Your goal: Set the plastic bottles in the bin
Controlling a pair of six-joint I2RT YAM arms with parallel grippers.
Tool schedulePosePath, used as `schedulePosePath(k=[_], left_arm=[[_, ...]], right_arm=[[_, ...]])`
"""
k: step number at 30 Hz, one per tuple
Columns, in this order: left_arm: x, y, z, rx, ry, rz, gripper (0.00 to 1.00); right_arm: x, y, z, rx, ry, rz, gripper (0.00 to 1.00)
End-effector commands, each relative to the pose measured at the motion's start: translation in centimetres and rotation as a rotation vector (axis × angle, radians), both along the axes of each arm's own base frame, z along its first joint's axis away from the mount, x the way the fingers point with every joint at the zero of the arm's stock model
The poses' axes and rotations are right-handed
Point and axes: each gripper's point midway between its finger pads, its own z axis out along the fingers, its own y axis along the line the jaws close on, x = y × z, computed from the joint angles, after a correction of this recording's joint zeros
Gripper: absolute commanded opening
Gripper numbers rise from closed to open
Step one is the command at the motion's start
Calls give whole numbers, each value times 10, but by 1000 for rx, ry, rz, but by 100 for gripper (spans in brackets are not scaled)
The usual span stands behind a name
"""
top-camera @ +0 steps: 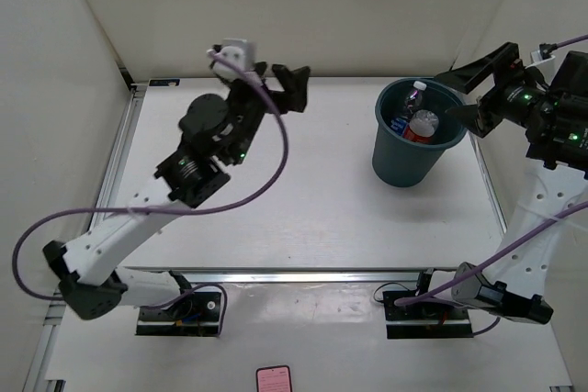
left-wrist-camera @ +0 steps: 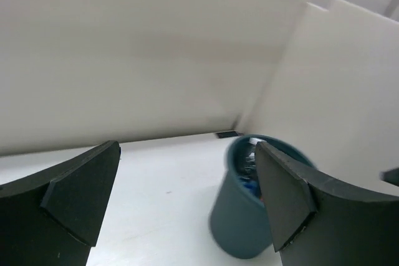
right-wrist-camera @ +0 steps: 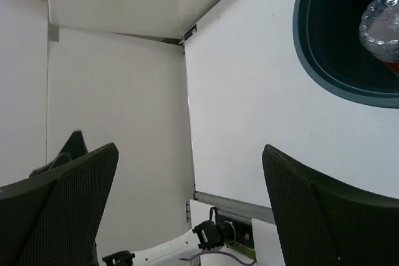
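The dark teal bin (top-camera: 401, 164) stands upright at the back right of the table. Plastic bottles lie inside it: a blue-labelled one (top-camera: 405, 109) and a red-labelled one (top-camera: 422, 128) show from above. My left gripper (top-camera: 287, 86) is open and empty, raised at the back centre-left, well left of the bin. Its wrist view shows the bin (left-wrist-camera: 240, 222) ahead to the right. My right gripper (top-camera: 470, 95) is open and empty, beside the bin's right rim. Its wrist view shows the bin rim (right-wrist-camera: 312, 70) and a clear bottle (right-wrist-camera: 380, 23) inside.
White walls enclose the table at the back and both sides. A metal rail (top-camera: 303, 275) runs along the near edge by the arm bases. A purple cable (top-camera: 272, 149) loops off the left arm. A pink object (top-camera: 274, 379) lies at the bottom.
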Motion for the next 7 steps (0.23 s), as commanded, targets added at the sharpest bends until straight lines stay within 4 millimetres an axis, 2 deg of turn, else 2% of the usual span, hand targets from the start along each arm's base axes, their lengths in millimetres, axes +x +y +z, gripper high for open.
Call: schedulePosePath(k=[1,3,4,6,7], left_arm=[[11,38,-63,170,110,200,100],[1,72,-78,154,145,294,100],[-2,99,-86,144,171,409,100],[-16,134,-111,160,201,505,100],[-22,159,-124,175,222,610,100]], right_arm=[[1,-6,-1,-53,-13,-18,100],[-2,-7,-1,-65,-7,-25,100],[-2,-7,2,-75,-21,-22,100],[-4,-8,2,-87,-24,-28,100],[-4,-10,2,-97,-19,-48,100]])
